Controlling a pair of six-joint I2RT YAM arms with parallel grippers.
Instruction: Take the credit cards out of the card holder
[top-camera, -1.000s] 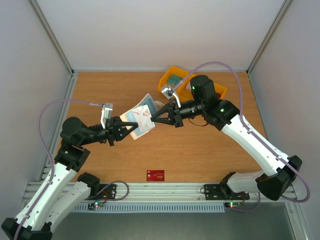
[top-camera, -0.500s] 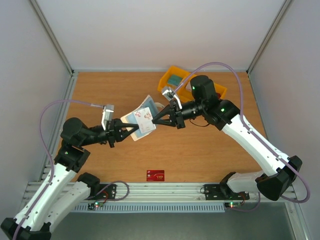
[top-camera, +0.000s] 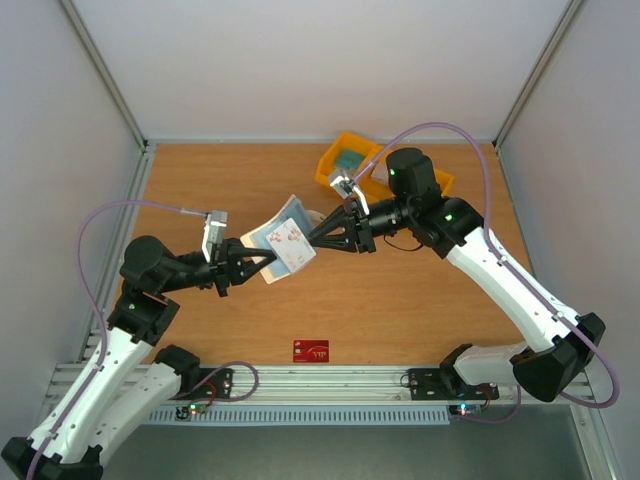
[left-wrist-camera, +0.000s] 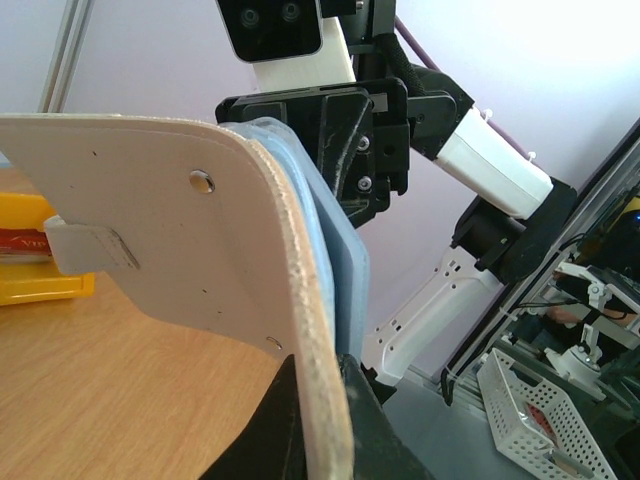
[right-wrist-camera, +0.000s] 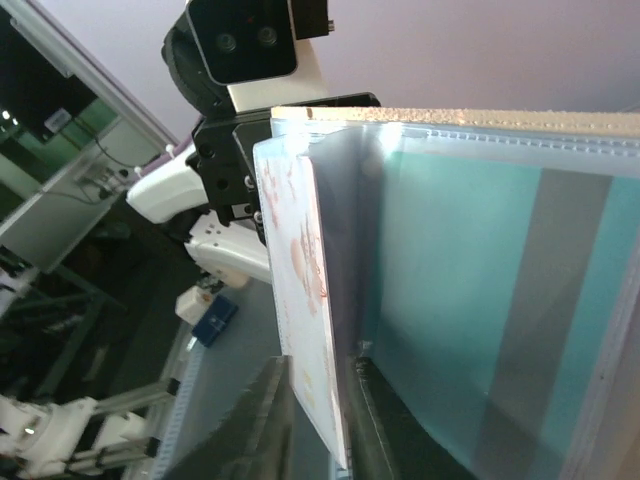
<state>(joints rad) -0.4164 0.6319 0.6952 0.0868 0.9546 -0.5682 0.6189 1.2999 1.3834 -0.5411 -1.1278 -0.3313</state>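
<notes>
The card holder (top-camera: 272, 237), cream outside and pale blue inside, hangs in the air over the table's middle. My left gripper (top-camera: 262, 262) is shut on its lower edge. In the left wrist view the cream cover (left-wrist-camera: 180, 230) with its snap tab (left-wrist-camera: 90, 250) rises from my left gripper (left-wrist-camera: 318, 365). My right gripper (top-camera: 316, 240) is slightly open around a pale card with reddish print (top-camera: 292, 240), which sticks out of the holder. In the right wrist view this card (right-wrist-camera: 300, 280) stands between my right gripper (right-wrist-camera: 320, 362) fingers, beside the clear pockets (right-wrist-camera: 480, 300). A red card (top-camera: 311, 350) lies on the table near the front edge.
A yellow bin tray (top-camera: 352, 160) stands at the back right, behind the right arm; it also shows in the left wrist view (left-wrist-camera: 30, 265). Grey walls close the table on three sides.
My right gripper has drawn slightly to the right with the pale card, which now sticks further out of the holder. The left gripper and holder shifted a little.
</notes>
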